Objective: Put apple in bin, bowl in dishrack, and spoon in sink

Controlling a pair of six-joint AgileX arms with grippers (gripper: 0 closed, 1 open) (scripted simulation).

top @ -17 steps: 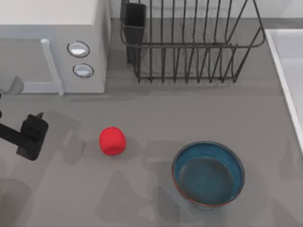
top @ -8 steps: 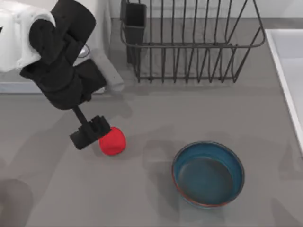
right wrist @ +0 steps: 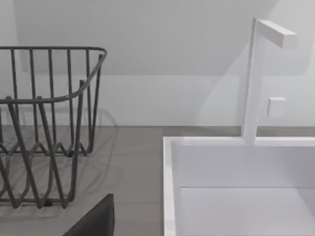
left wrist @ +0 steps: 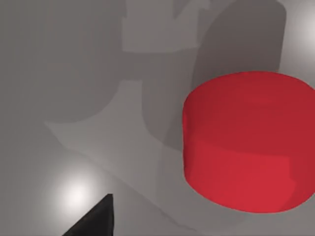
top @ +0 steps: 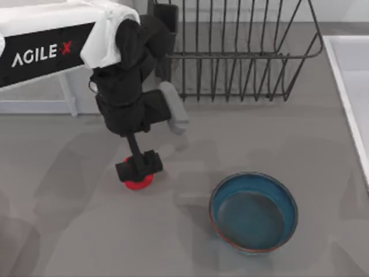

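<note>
— Where is the apple (top: pixel 138 182)?
— On the table (top: pixel 190 248), left of the bowl (top: pixel 253 212). My left gripper (top: pixel 138 167) is directly above it and hides most of it.
— Is that gripper closed?
— I cannot tell; 1 dark fingertip (left wrist: pixel 96 220) shows beside the apple in my left wrist view.
— The dishrack (top: pixel 236 52)?
— At the far side, cut off.

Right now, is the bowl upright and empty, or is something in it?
Upright and empty. From above, the bowl sits rim-up on the table, its teal inside bare. The apple lies apart, under the left gripper.
</note>
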